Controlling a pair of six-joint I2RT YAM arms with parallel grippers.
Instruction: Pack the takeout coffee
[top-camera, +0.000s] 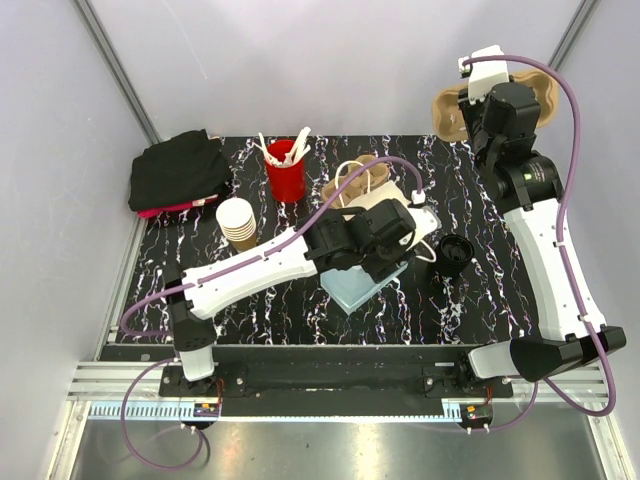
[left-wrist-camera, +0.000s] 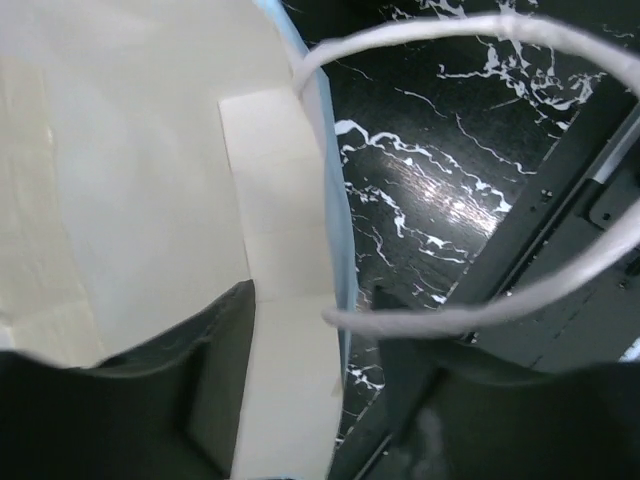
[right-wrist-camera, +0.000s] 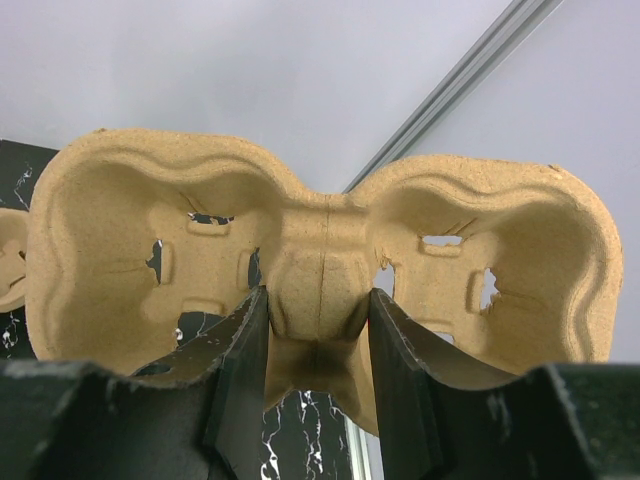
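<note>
A stack of takeout coffee cups (top-camera: 237, 222), tan paper with a white inside, stands on the table's left half, apart from both grippers. My left gripper (top-camera: 392, 258) (left-wrist-camera: 315, 335) is over a light blue paper bag (top-camera: 358, 288) near the middle. Its jaws stand apart, astride the bag's cream-lined wall (left-wrist-camera: 280, 250), and a white cord handle (left-wrist-camera: 470, 310) crosses in front. My right gripper (top-camera: 478, 100) (right-wrist-camera: 318, 320) is raised at the back right. It is shut on the middle ridge of the brown moulded-pulp cup carrier (top-camera: 448, 110) (right-wrist-camera: 320, 250).
A red cup of white utensils (top-camera: 285, 172) stands at the back centre beside another brown moulded-pulp cup carrier. A black folded cloth (top-camera: 180, 170) lies at the back left. A small black cup (top-camera: 455, 252) sits right of the blue bag.
</note>
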